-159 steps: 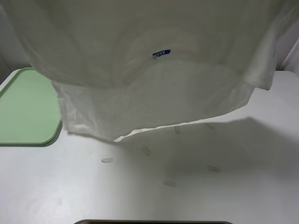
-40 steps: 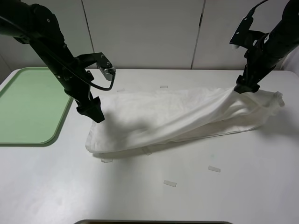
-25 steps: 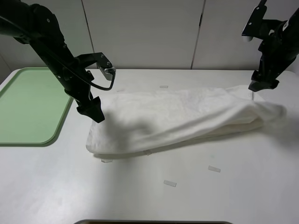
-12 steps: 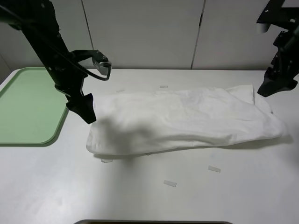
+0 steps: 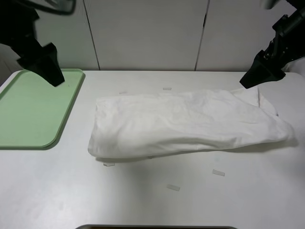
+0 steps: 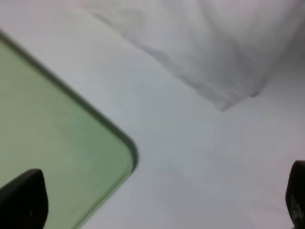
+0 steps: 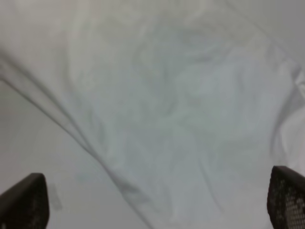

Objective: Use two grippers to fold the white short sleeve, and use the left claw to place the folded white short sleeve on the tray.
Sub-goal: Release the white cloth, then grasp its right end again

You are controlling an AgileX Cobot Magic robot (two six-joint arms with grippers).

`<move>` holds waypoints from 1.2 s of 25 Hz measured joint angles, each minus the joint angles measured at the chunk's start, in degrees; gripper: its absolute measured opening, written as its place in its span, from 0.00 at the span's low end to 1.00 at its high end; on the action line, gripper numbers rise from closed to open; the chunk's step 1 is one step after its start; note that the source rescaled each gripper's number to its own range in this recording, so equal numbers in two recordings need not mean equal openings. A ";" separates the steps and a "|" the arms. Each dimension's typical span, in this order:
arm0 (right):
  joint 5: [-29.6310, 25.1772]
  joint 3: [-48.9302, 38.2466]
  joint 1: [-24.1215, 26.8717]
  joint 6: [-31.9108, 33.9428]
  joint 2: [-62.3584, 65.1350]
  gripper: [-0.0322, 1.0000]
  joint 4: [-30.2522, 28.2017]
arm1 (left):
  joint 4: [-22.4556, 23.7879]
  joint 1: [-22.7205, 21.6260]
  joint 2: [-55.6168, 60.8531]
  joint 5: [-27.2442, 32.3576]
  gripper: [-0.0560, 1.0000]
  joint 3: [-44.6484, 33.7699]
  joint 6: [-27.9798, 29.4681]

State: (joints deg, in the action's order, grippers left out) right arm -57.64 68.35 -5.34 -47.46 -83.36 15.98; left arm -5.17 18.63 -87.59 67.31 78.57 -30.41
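Note:
The white short sleeve [image 5: 186, 124] lies folded into a long flat band across the middle of the table, loose and untouched. It also shows in the left wrist view [image 6: 209, 43] and fills the right wrist view [image 7: 181, 105]. The pale green tray [image 5: 24, 109] sits at the table's left edge, its rounded corner [image 6: 71, 157] visible from the left wrist. My left claw [image 5: 45, 67] hangs raised above the tray's far end, open and holding nothing. My right gripper [image 5: 259, 74] is lifted above the shirt's right end, open and holding nothing.
Small white tape strips [image 5: 173, 187] lie scattered on the white table in front of the shirt, with another [image 5: 167, 88] behind it. White wall panels rise behind the table. A dark edge [image 5: 157, 227] runs along the near side.
Both grippers have let go of the shirt and risen away from it, the left toward the tray's far end, the right up and to the right. The shirt has settled flat.

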 joint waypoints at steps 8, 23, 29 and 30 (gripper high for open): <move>0.32 0.00 0.00 0.21 0.00 1.00 4.04 | 5.65 0.00 19.14 0.06 1.00 -2.10 9.38; 2.45 0.00 0.00 0.70 0.00 1.00 5.22 | 9.91 0.00 60.30 -5.64 1.00 -30.37 28.69; 2.68 0.00 0.00 0.80 0.00 1.00 7.12 | 9.96 0.00 78.51 -5.71 1.00 -41.24 33.24; 2.74 0.00 0.00 0.80 0.00 1.00 7.47 | 9.96 0.00 80.42 -5.84 1.00 -42.70 33.39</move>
State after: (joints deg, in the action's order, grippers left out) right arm -54.90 68.35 -5.34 -46.67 -83.36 23.46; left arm 4.79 18.63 -7.18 61.47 35.87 2.98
